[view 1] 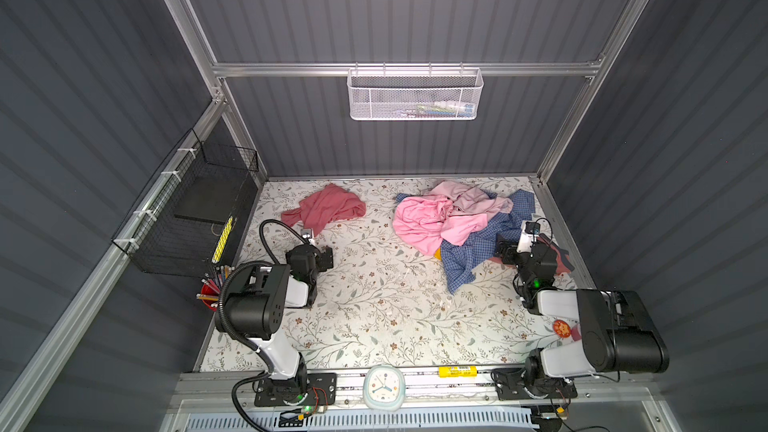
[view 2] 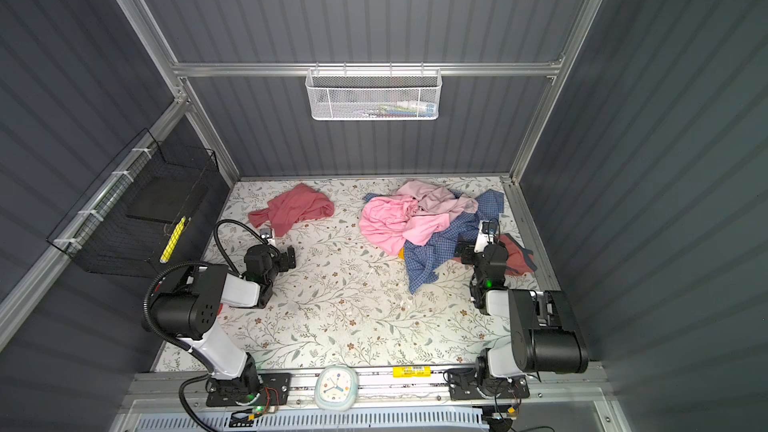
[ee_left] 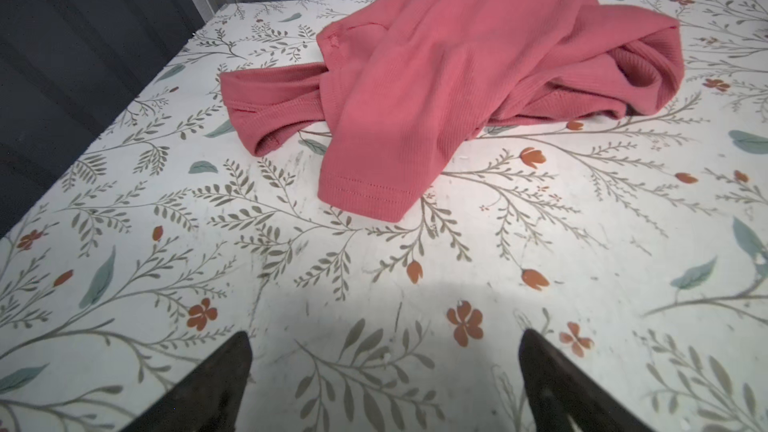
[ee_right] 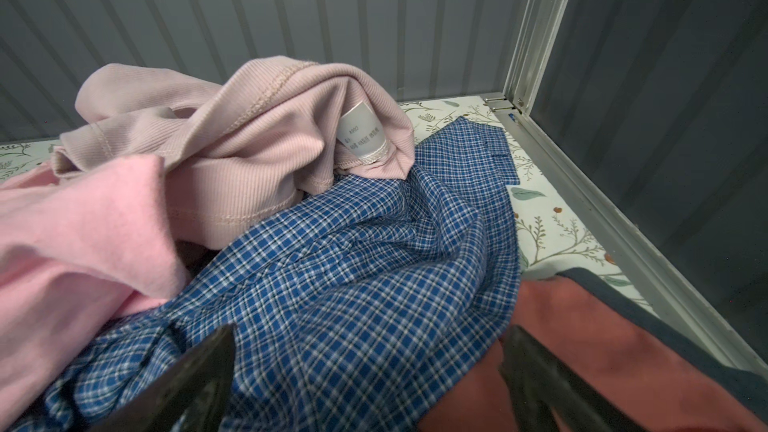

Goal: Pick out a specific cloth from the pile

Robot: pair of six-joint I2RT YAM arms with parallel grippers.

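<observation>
In both top views the plain dusty rose-red ribbed fabric cloth [view 1: 328, 207] [view 2: 297, 207] is seen lying alone on the floral-printed table [view 1: 374, 305], just ahead of the left jaws. It is well apart from the pile of mixed pink and checked garments [view 1: 457, 218], at whose edge the right jaws are held.

In the left wrist view the left jaws are spread wide and empty. The cloth is judged soft, light and limp, best pinched at the stitched hem end [ee_left: 365, 193] nearest the jaws.

In the right wrist view the right jaws are parted with nothing gripped, above a blue-and-white checked shirt [ee_right: 353, 263]. A white care label [ee_right: 360, 132] on a pale pink ribbed garment [ee_right: 232, 151] is printed too small to be read.
</observation>
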